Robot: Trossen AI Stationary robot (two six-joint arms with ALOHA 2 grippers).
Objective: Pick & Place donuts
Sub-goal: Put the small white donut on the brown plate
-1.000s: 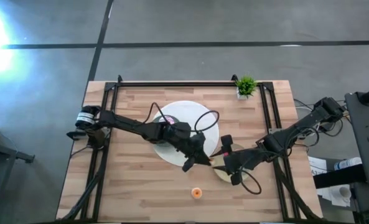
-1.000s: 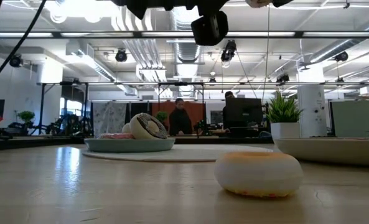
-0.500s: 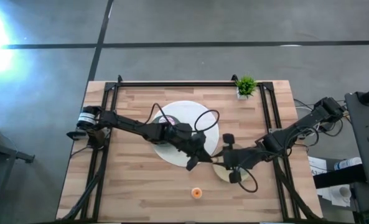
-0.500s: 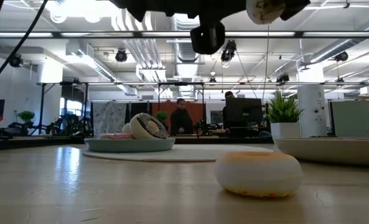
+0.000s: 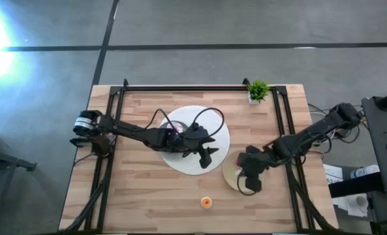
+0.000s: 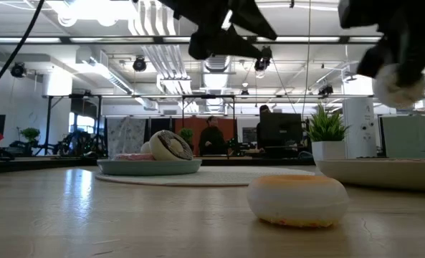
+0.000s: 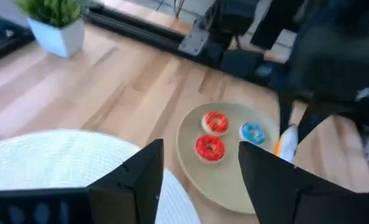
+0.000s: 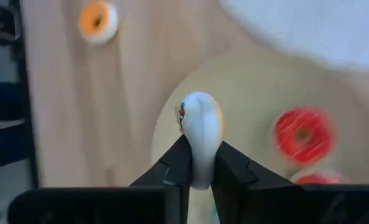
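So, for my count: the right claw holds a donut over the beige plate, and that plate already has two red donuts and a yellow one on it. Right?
Not quite. The third donut on the beige plate is blue, not yellow, as the left wrist view shows. The rest stands: two red donuts lie there, and the right claw holds a donut over that plate.

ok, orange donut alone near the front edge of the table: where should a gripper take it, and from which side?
The orange donut lies flat on bare wood, hole up, nothing touching it. Probably best from straight above, fingers closing across the ring's outer rim, or one finger in the hole and one outside. The left gripper is open over the white mat; the right gripper already holds a donut over the beige plate.
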